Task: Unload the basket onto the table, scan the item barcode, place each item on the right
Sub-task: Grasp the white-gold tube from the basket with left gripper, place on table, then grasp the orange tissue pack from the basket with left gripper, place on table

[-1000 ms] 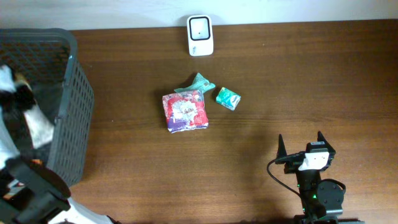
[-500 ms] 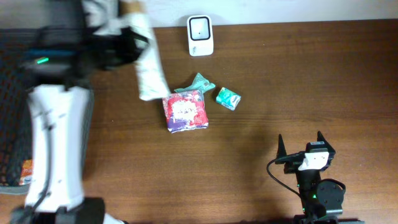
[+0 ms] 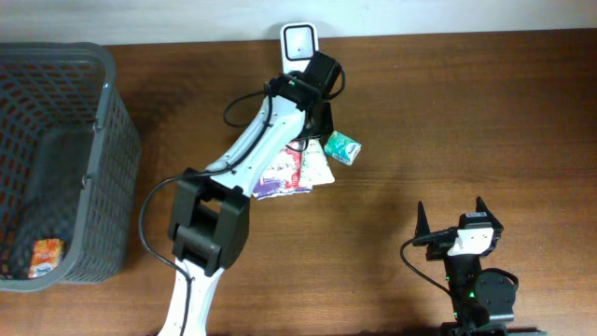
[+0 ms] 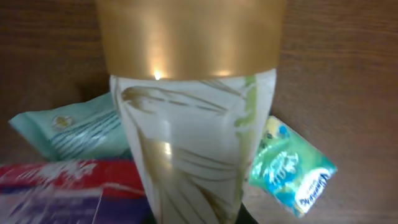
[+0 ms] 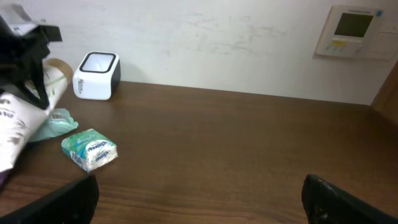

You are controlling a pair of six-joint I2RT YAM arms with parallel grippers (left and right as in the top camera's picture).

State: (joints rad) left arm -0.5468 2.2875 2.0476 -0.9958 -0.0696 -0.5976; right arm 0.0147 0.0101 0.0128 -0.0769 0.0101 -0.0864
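Left gripper [image 3: 322,101] is clamped on the white tube [image 4: 193,143] with the gold cap. I see it held above the table [image 3: 466,112], near the scanner [image 3: 299,42], with the cap end pointing toward it. Under the tube lie a red pack [image 3: 275,173], a teal sachet [image 4: 68,127] and a green tissue pack [image 3: 342,147]. Right gripper [image 3: 451,217] sits well apart from all this, jaws spread wide and holding nothing.

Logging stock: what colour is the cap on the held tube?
Gold. The cap of the tube shows best in the left wrist view.
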